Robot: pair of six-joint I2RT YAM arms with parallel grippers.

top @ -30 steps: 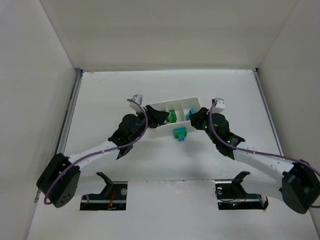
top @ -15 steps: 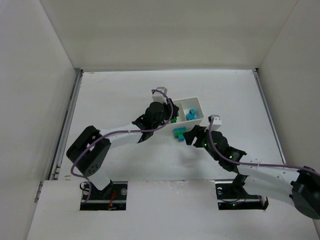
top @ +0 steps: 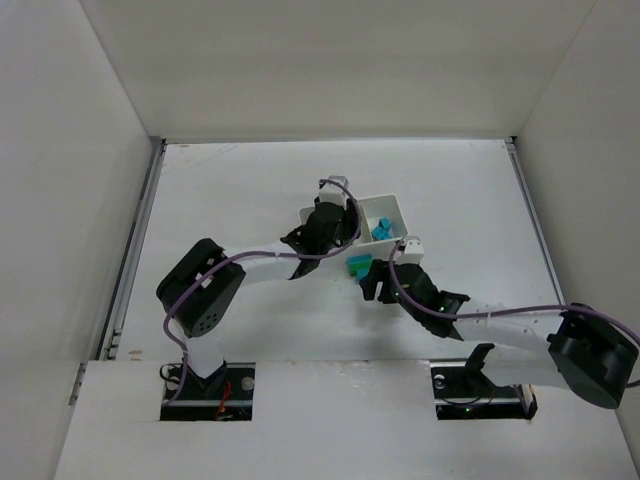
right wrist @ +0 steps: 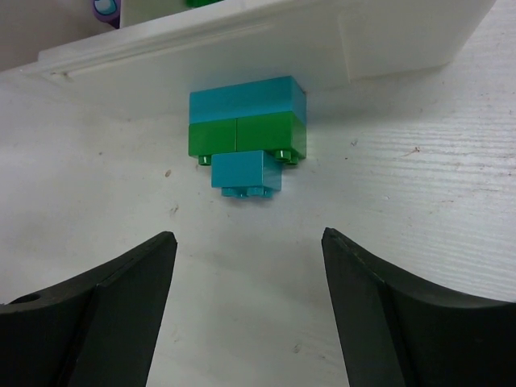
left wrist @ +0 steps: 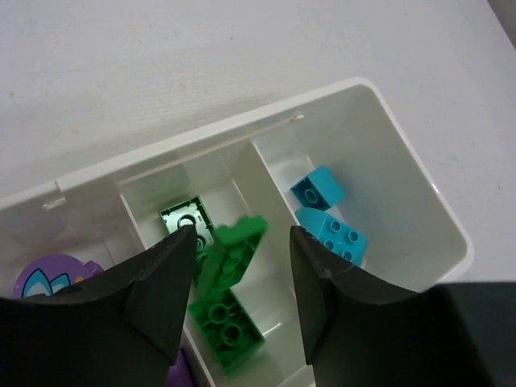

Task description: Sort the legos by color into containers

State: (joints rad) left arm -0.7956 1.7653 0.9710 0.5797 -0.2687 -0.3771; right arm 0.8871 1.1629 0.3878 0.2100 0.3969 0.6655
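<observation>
- Checking the top view first: the left hand (top: 338,228) hangs over the tray (top: 400,215), covering its middle. My reading is that it is there to drop a sorted brick.
- Teal bricks (top: 381,230) lie in the tray's right-end compartment. A mixed stack (top: 358,266) sits on the bench (top: 220,190), against the tray's near wall.
- The right hand (top: 372,280) is low on the bench, just beside the stack and pointing at it. It looks lined up for a pick.
- Left wrist view: the left hand (left wrist: 242,235) has its jaws partly apart and clamps nothing. One tilted green brick lies under the gap, with space showing on its right side.
- Green bricks (left wrist: 230,258) are heaped in the middle compartment. Two teal bricks (left wrist: 337,234) sit beyond the divider, and a purple piece (left wrist: 48,278) shows in the far-left compartment. Each compartment holds one colour, so the sort appears well along.
- Right wrist view: the right hand (right wrist: 247,240) is spread wide and empty, its fingers on either side of the stack's line but short of it.
- The stack (right wrist: 247,137) is three layers in this view: teal, green, then a smaller teal block. It touches the tray wall (right wrist: 242,48).
- Judgement: the stack is two colours locked together. It likely needs pulling apart before either colour can go in, probably with both hands.
</observation>
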